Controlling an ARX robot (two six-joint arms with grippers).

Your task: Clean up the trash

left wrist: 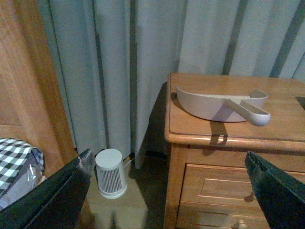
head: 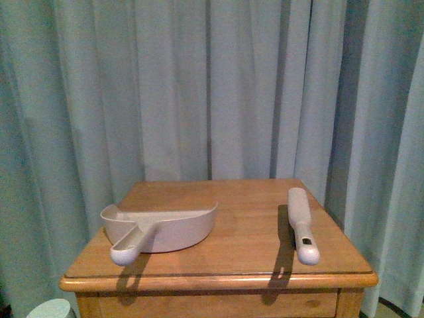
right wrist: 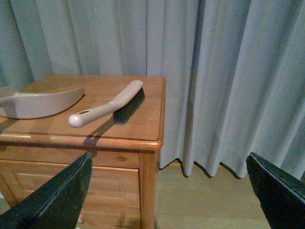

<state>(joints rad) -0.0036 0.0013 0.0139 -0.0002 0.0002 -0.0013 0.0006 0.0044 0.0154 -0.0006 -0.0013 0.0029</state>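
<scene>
Pale curtain (head: 199, 86) behind a wooden table (head: 252, 199). Front view: dustpan (head: 173, 228) on the table's left, brush (head: 301, 224) on its right, well apart. Left wrist view: left gripper (left wrist: 167, 157) spread wide, holding nothing; white ribbed canister (left wrist: 111, 172) on the floor beside the table. Right wrist view: right gripper (right wrist: 169, 158) likewise spread, holding nothing. Trash cannot be made out in any view.

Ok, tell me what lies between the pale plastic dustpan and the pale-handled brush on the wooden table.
Nothing. The front view shows only bare wooden tabletop between the pale plastic dustpan and the pale-handled brush.
</scene>
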